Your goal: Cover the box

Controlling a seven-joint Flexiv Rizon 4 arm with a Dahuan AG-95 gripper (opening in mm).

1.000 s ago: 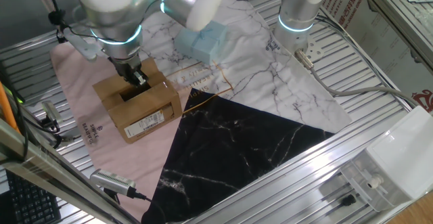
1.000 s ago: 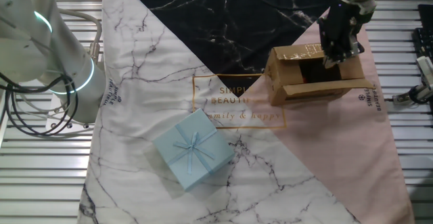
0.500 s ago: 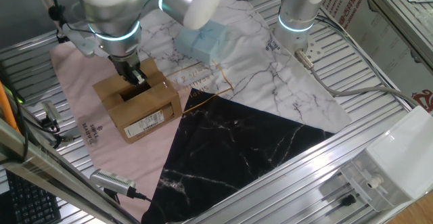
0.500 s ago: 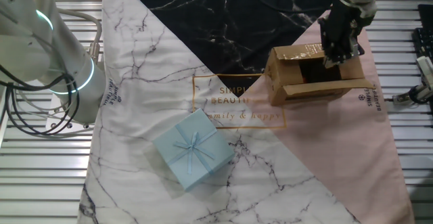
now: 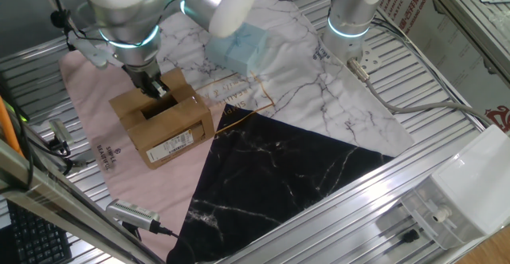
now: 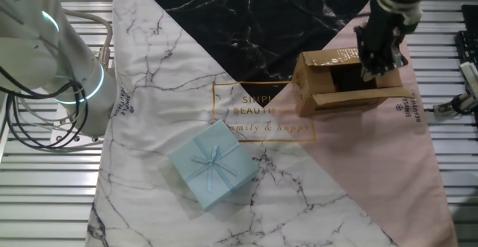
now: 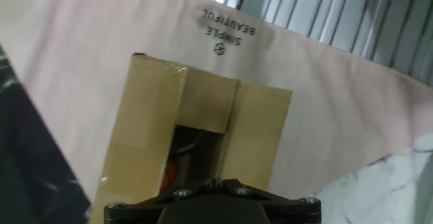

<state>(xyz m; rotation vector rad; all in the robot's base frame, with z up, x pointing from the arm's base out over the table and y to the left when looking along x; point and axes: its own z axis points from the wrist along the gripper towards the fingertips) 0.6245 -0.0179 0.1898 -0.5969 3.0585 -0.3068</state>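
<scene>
"SIMPLE BEAUTIFUL" on pink cloth (image 7: 325,82); box (image 5: 163,120) label (image 5: 172,144) print unreadable.

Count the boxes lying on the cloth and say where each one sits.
2. The brown cardboard carton sits on the pink part of the cloth, under the tool. The pale blue gift box sits on the white marbled part. None appears hidden.

Ribbed metal table under a three-toned cloth

The silver slatted table (image 5: 446,96) carries a printed cloth (image 6: 246,113) of white marble, black marble and pink; on it sit a brown cardboard box (image 6: 336,83) and a pale blue gift package (image 6: 213,165).
</scene>
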